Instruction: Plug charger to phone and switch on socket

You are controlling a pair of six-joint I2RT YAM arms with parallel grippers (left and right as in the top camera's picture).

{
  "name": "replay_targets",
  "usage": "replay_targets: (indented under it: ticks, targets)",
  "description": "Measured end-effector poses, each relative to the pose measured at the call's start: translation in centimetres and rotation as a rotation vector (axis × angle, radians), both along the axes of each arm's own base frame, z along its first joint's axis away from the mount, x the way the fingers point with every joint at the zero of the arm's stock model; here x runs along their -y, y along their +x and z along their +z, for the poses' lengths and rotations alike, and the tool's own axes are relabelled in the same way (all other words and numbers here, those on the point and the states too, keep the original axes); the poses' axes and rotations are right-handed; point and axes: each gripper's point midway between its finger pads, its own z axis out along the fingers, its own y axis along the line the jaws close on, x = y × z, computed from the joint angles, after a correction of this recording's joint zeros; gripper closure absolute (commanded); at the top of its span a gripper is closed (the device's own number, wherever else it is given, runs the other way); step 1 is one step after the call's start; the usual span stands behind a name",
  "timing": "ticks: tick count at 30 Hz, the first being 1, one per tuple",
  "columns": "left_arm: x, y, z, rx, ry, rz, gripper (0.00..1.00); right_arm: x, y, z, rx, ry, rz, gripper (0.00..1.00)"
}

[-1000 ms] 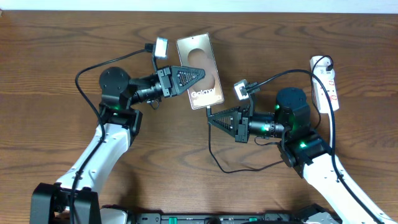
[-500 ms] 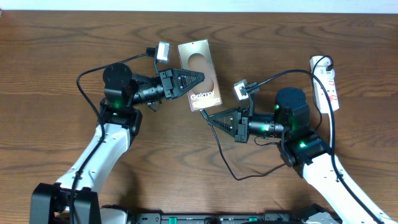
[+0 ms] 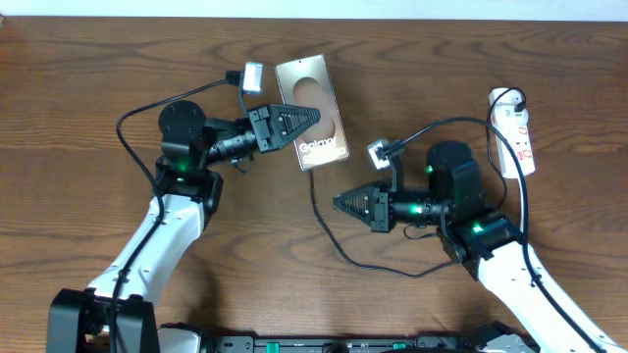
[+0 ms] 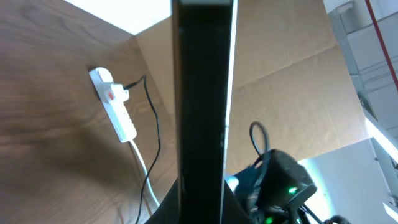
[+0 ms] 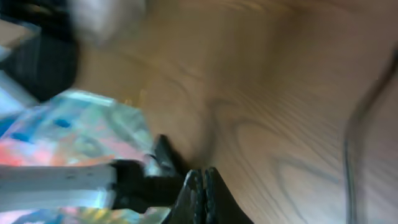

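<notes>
My left gripper is shut on the phone and holds it tilted above the table, with the "Galaxy" lettering facing up. In the left wrist view the phone shows edge-on as a dark vertical band between the fingers. The thin black charger cable runs from the phone's lower end, loops over the table and goes up to its plug in the white socket. My right gripper is shut and empty, just below and to the right of the phone's lower end. Its closed jaws show in the blurred right wrist view.
The socket lies at the table's far right edge with its white cord trailing toward me. The right arm's body is well to the right of the phone. Thicker black robot cables arch over both wrists. Dark wood table.
My right gripper has pulled back down from the phone's lower end. The charger cable now hangs from the phone. My left gripper has shifted slightly with the phone.
</notes>
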Motion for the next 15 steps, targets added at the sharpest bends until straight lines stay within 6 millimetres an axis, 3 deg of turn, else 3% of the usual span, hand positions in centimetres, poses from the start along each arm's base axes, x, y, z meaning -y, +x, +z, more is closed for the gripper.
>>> replay_targets:
  ticks: [3, 8, 12, 15]
  targets:
    - [-1.4, 0.8, 0.0, 0.002, 0.000, 0.039, 0.93, 1.8, 0.3, -3.7, -0.064, -0.170, -0.101, 0.84]
    - [-5.8, 2.7, 0.0, 0.002, 0.001, 0.143, 0.93, 2.2, 1.8, -6.6, 0.018, -0.347, -0.179, 0.39]
    - [-10.0, 3.2, -0.1, 0.000, 0.005, 0.197, 0.92, 0.9, 3.3, -8.3, 0.084, -0.421, -0.227, 0.37]
    - [-11.5, 2.8, -0.1, -0.004, 0.009, 0.186, 0.92, 0.7, 4.9, -11.4, 0.072, -0.508, -0.316, 0.37]
